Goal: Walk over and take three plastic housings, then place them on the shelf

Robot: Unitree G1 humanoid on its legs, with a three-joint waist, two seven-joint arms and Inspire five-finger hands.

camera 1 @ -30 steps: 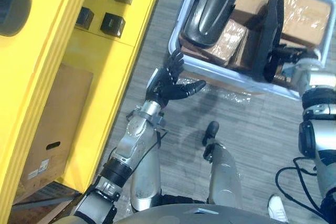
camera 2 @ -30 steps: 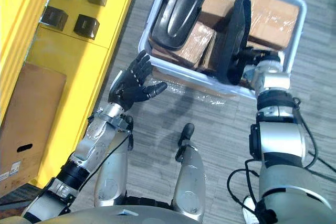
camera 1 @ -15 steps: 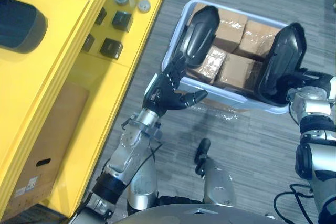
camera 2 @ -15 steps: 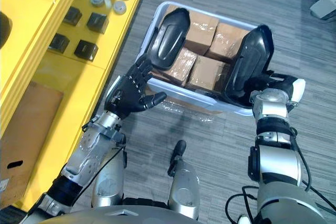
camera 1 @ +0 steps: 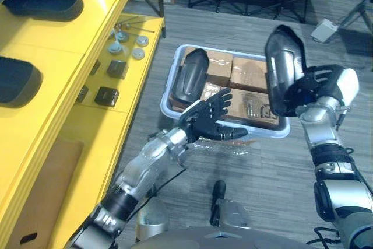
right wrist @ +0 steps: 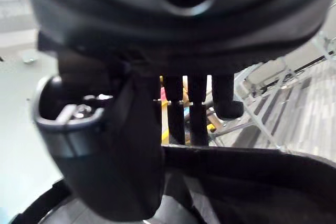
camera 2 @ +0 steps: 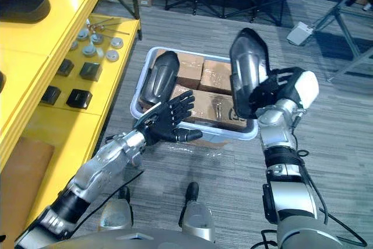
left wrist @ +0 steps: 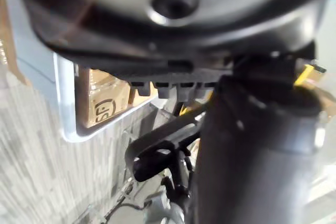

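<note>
A long yellow shelf unit runs along the robot's left. The left eye view takes in 3 dark moulded housings lying on its upper level. On the grey floor just beside it stands a pale rectangular plastic crate packed with film-wrapped cardboard boxes. 1 dark oval plastic housing leans inside the crate at its shelf end. The right hand holds a second dark oval housing upright above the crate's other end. The right wrist view shows its fingers curled over that housing's edge. The left hand hovers over the crate's near rim, holding nothing, fingers straight and spread. Its wrist view shows a crate corner from close. Small black blocks and round grey parts sit on the shelf's lower level.
</note>
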